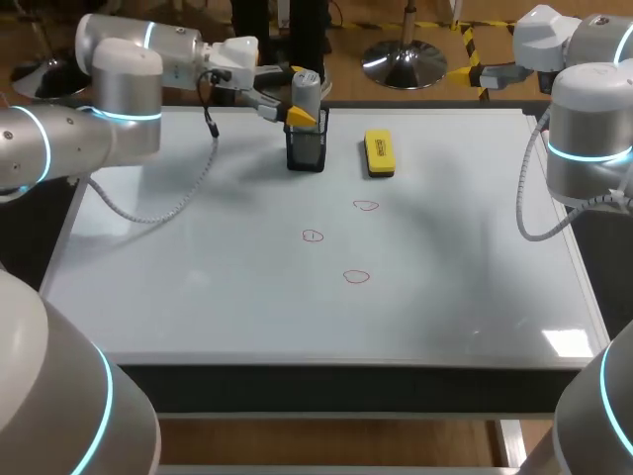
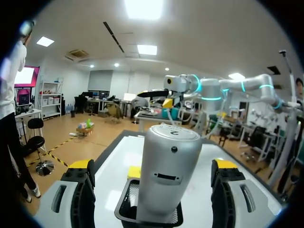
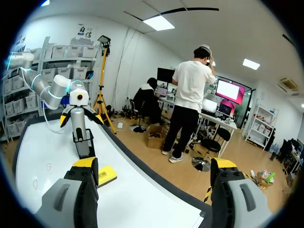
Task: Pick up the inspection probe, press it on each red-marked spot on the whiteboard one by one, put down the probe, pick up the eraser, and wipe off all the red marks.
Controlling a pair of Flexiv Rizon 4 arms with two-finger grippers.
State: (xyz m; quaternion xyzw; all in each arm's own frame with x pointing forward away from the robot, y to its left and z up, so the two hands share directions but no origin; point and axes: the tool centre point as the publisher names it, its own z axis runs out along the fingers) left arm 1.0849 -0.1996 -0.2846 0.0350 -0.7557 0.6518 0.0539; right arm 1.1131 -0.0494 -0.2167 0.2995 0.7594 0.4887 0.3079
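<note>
Head view: left gripper (image 1: 297,96) spread, straddling the probe (image 1: 306,87) upright in black holder (image 1: 306,150), no contact. Right gripper (image 3: 154,171) spread, empty. 3 red marks (image 1: 313,236) on whiteboard (image 1: 198,287).

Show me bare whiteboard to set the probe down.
Bare: the wide left stretch between the holder and the whiteboard's left edge, the strip between the red marks and the near edge, and right of the eraser. Crowded: the far middle, where the left gripper straddles the probe.
</note>
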